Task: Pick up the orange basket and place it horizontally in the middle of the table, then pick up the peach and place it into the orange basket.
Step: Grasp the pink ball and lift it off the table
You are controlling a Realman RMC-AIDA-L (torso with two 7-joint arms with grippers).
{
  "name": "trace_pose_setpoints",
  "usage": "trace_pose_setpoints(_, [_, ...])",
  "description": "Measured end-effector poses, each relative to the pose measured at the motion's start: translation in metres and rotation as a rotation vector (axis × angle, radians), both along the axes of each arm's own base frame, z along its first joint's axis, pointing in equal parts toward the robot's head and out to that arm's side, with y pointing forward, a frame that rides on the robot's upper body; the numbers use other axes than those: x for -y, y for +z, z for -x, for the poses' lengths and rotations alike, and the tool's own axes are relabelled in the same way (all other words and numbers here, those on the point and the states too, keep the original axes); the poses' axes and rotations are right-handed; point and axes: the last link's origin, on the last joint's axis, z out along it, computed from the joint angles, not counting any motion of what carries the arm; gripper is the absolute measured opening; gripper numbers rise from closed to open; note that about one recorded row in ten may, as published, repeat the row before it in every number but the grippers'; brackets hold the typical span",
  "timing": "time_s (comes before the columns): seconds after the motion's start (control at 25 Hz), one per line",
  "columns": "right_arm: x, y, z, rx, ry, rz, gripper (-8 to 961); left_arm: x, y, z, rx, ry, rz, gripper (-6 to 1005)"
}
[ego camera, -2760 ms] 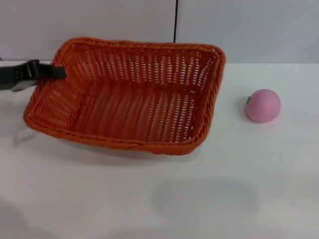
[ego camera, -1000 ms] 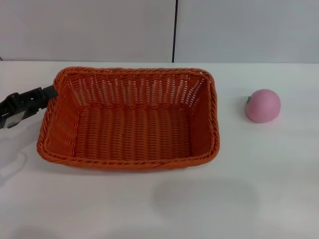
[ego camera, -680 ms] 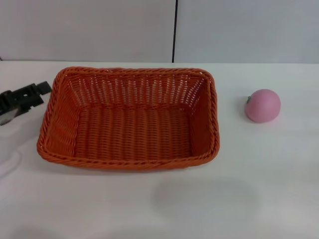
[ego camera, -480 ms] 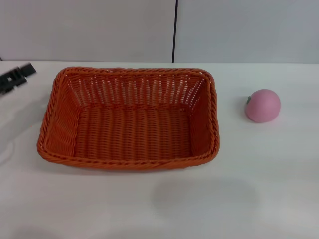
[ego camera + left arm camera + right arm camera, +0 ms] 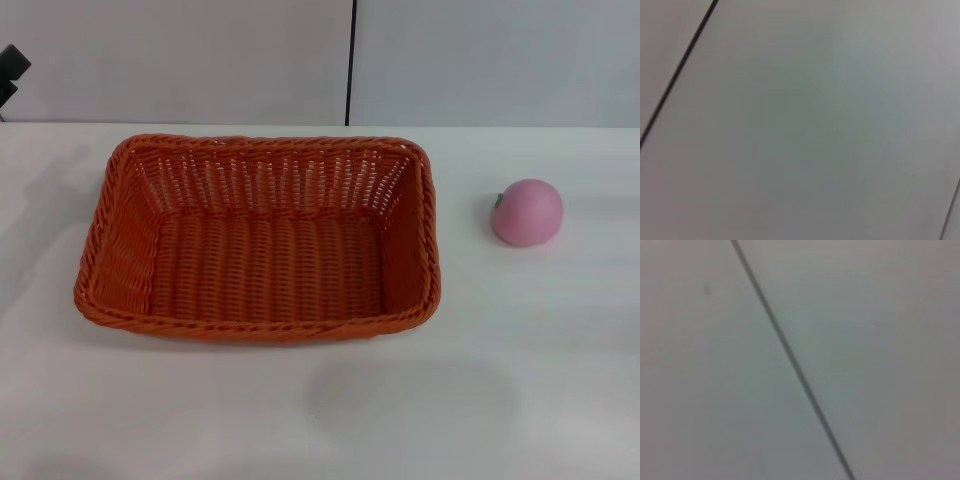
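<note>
Orange basket now sits flat and level mid-desk, long side across; it was tilted and held at its left rim moments ago. Left gripper has let go and withdrawn to the far-left edge; jaws' state cannot be told. Placement judged complete. Peach, pale pink, rests untouched well right of the basket.

Only a small piece of the robot shows: the left gripper, at the far left edge. It is matte black and blocky, with angular edges. No cables, screws or markings can be made out on it.
</note>
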Motion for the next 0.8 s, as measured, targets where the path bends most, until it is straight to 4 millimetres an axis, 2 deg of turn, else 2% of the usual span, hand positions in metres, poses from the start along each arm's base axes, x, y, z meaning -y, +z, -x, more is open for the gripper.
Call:
trace_pose_setpoints(0.12, [-0.004, 0.002, 0.008, 0.008, 0.077, 0.080, 579, 0.006, -0.006, -0.004, -0.055, -0.058, -0.125, 655])
trace_pose_setpoints(0.28, [-0.006, 0.008, 0.017, 0.013, 0.150, 0.155, 576, 0.010, -0.009, -0.009, -0.072, -0.096, -0.192, 652])
trace_pose_setpoints(0.32, [-0.005, 0.012, 0.025, 0.043, 0.213, 0.208, 575, 0.014, -0.012, -0.015, -0.102, -0.142, -0.240, 652])
trace_pose_setpoints(0.4, [-0.006, 0.014, 0.029, 0.060, 0.241, 0.232, 573, 0.017, -0.014, -0.018, -0.114, -0.163, -0.267, 652])
trace_pose_setpoints(0.52, [-0.007, 0.024, 0.041, 0.118, 0.332, 0.381, 571, 0.019, -0.017, -0.019, -0.119, -0.169, -0.298, 652])
trace_pose_setpoints(0.6, [-0.008, 0.026, 0.043, 0.126, 0.343, 0.420, 569, 0.019, -0.017, -0.019, -0.119, -0.169, -0.298, 652])
trace_pose_setpoints(0.72, [-0.015, 0.029, 0.052, 0.203, 0.364, 0.621, 567, 0.022, -0.021, -0.021, -0.108, -0.173, -0.306, 652])
trace_pose_setpoints(0.8, [-0.016, 0.029, 0.054, 0.218, 0.361, 0.658, 565, 0.023, -0.022, -0.021, -0.101, -0.173, -0.304, 652])
